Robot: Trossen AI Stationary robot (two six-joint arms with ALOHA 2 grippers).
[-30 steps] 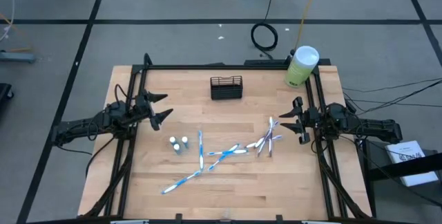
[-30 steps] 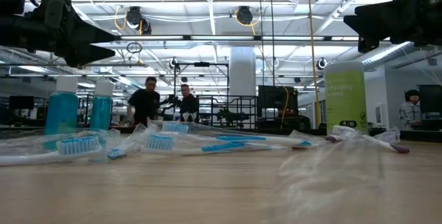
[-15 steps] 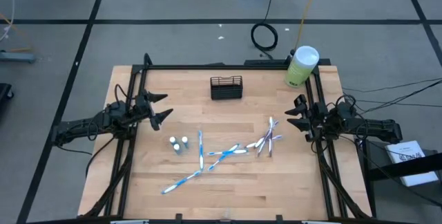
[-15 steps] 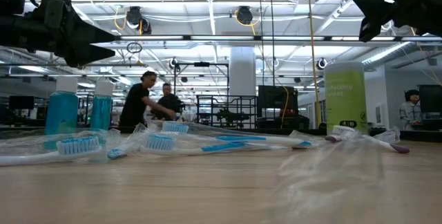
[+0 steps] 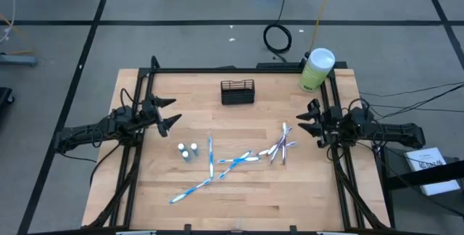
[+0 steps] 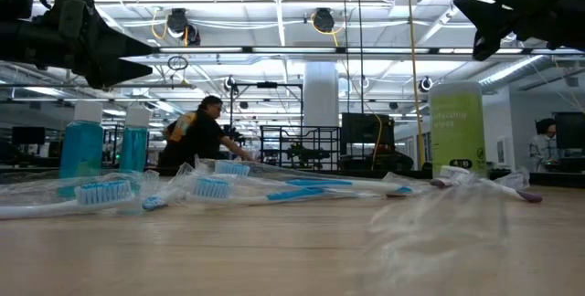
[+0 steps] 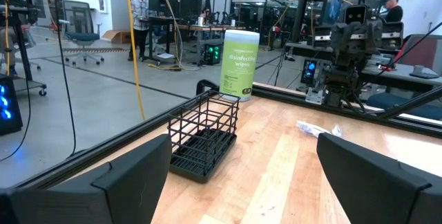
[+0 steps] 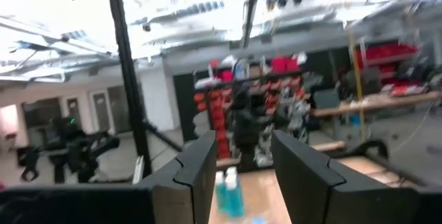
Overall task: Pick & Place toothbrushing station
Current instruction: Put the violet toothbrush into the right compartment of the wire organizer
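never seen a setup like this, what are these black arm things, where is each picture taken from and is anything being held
These are two robot arms at a wooden table, each ending in a two-finger gripper. One picture looks straight down on the table, one sits at table-top height, and one camera rides on each wrist.

From above, the left gripper hangs open over the table's left side, and the right gripper hangs over the right side, fingers apart. Neither holds anything.

On the table: a small black wire basket near the far edge, a pale-green wipes canister at the far right corner, wrapped toothbrushes scattered in the middle, and three small blue bottles. The basket looks empty.
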